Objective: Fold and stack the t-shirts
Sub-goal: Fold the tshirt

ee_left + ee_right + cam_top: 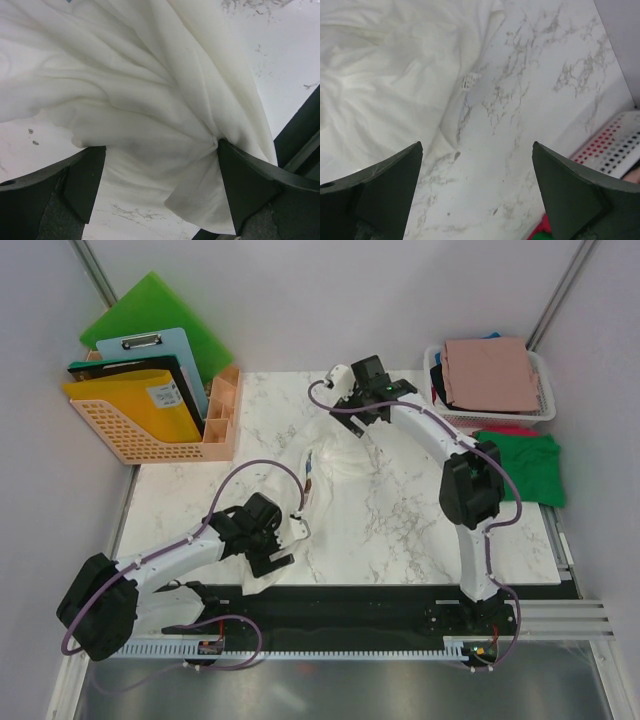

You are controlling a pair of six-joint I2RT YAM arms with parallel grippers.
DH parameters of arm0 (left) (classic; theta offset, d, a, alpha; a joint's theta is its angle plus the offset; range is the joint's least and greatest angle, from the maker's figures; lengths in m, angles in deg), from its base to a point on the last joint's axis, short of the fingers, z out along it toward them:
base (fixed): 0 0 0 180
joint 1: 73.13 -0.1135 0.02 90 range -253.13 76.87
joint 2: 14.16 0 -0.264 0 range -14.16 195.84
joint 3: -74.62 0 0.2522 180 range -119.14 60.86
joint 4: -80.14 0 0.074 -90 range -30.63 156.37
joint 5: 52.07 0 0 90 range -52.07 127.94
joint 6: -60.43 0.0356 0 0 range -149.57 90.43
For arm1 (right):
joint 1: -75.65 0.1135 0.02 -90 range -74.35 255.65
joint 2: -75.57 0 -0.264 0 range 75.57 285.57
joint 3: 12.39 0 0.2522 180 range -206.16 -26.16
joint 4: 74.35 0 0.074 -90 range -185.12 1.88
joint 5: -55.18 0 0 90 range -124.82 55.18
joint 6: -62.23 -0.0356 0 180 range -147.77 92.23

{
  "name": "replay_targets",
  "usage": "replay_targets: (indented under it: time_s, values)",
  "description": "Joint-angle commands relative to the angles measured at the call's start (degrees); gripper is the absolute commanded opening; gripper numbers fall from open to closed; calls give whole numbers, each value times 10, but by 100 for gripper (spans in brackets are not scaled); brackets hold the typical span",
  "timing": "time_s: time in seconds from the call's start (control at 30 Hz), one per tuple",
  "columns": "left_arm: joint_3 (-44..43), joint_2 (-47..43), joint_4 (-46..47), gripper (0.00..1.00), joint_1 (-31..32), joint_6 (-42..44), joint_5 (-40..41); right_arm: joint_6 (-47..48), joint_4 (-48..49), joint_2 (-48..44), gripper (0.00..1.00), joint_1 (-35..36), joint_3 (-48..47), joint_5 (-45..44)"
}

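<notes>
Cream-white t-shirt (335, 462) crumpled centre-left of top view on marble worktop (400, 520); flattening step, no fold yet; left fingers (82, 175) open astride bunched cloth, right fingers (395, 175) open above bare worktop beside shirt edge; next probably: closing on two edges, pulling flat

Two white arms (170, 562), black joints (470, 487), looping purple cables (266, 464).

White t-shirt (335, 462); green t-shirt (528, 468); pink t-shirt (490, 375); table (400, 530) white, grey-veined; red scrap (512, 428), perhaps cloth.
</notes>
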Motion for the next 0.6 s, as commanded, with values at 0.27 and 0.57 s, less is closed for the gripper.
replay_targets:
  time_s: [0.27, 0.57]
  values:
    - [-24, -73, 44, 100, -88, -74, 125, -81, 22, -303, 98, -3, 298, 89]
    - [39, -336, 335, 100, -144, 17, 361, -107, 56, -491, 98, -3, 496, 93]
